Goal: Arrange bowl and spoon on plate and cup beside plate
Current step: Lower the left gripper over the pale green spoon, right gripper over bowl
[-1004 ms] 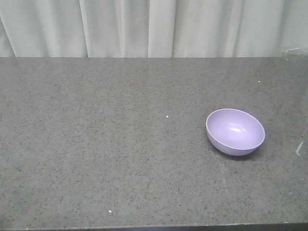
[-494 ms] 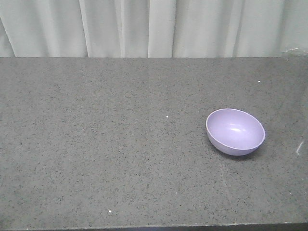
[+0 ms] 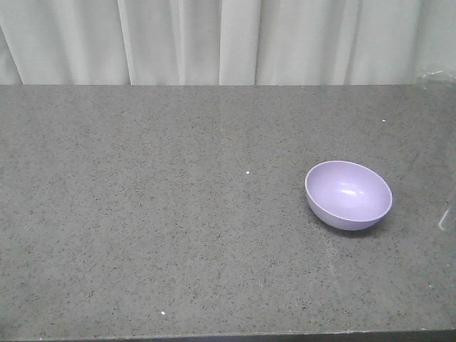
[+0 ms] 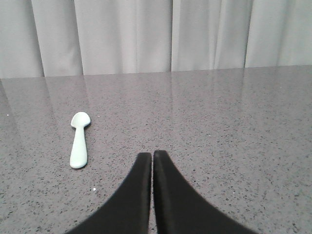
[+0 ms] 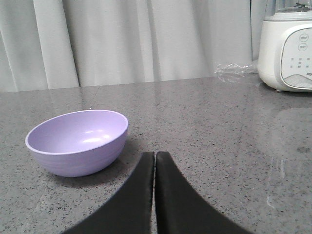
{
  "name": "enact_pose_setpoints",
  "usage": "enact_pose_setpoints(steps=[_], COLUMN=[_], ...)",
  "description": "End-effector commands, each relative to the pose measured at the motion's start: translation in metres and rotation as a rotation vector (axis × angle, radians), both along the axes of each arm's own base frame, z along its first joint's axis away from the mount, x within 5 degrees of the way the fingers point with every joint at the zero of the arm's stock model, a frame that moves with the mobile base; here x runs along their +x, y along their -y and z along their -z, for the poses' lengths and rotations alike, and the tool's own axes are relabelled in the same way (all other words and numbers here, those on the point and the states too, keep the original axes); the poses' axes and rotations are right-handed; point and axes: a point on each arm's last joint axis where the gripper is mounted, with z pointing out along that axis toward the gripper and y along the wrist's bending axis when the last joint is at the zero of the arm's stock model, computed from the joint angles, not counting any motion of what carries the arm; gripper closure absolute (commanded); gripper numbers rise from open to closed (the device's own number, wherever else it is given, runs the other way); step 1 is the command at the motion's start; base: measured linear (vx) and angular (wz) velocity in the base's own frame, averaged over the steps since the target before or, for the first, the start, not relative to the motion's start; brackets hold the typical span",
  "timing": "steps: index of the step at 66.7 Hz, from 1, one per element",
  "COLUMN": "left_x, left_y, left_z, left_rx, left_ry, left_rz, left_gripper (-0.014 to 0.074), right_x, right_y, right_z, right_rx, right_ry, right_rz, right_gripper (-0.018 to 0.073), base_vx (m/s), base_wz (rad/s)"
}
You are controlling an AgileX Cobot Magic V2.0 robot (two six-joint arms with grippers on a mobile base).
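A lavender bowl (image 3: 348, 194) rests upright and empty on the grey speckled counter at the right; the right wrist view has the bowl (image 5: 77, 141) ahead and to the left of my right gripper (image 5: 154, 155), which is shut with nothing in it. A pale mint spoon (image 4: 79, 139) lies flat on the counter, ahead and left of my left gripper (image 4: 152, 155), also shut and holding nothing. Neither gripper appears in the front view. The plate and the cup are out of view.
A white blender base (image 5: 286, 46) with clear crinkled plastic (image 5: 234, 68) beside it stands at the counter's far right. Pale curtains (image 3: 228, 41) hang behind the counter. The counter's front edge (image 3: 228, 335) runs along the bottom of the front view.
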Motion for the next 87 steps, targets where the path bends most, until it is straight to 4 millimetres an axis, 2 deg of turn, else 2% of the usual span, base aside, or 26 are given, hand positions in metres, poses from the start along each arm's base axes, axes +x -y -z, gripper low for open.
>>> enact_pose_setpoints(steps=[1, 31, 42, 61, 66, 79, 87], left_x=[0.000, 0.000, 0.000, 0.000, 0.000, -0.001, -0.002], left_y=[0.000, 0.000, 0.000, 0.000, 0.001, 0.001, -0.001], left_z=[-0.009, -0.009, -0.009, -0.010, -0.011, -0.017, -0.022], left_rx=[-0.010, -0.010, -0.010, -0.017, -0.077, -0.394, -0.504], left_ry=[0.085, 0.085, 0.085, 0.093, 0.104, 0.172, 0.232], left_rz=[0.005, 0.005, 0.005, 0.005, 0.006, 0.013, 0.016], left_gripper=[0.0603, 0.0603, 0.0603, 0.0603, 0.0603, 0.0603, 0.0603], right_x=[-0.001, -0.001, -0.002, -0.002, -0.002, -0.001, -0.002], right_y=[0.001, 0.002, 0.003, 0.004, 0.004, 0.000, -0.002], right_z=[-0.005, -0.007, -0.012, -0.012, -0.011, -0.007, -0.014], right_rx=[-0.015, -0.002, 0.158, 0.433, 0.455, 0.459, 0.454], right_ry=[0.074, 0.092, 0.167, 0.191, 0.185, 0.120, 0.105], right_rz=[0.018, 0.021, 0.029, 0.029, 0.025, -0.003, -0.028], right_gripper=[0.0566, 0.0566, 0.0566, 0.0566, 0.0566, 0.0566, 0.0566], base_vx=[0.00, 0.00, 0.00, 0.00, 0.00, 0.00, 0.00], base_wz=[0.00, 0.00, 0.00, 0.00, 0.00, 0.00, 0.00])
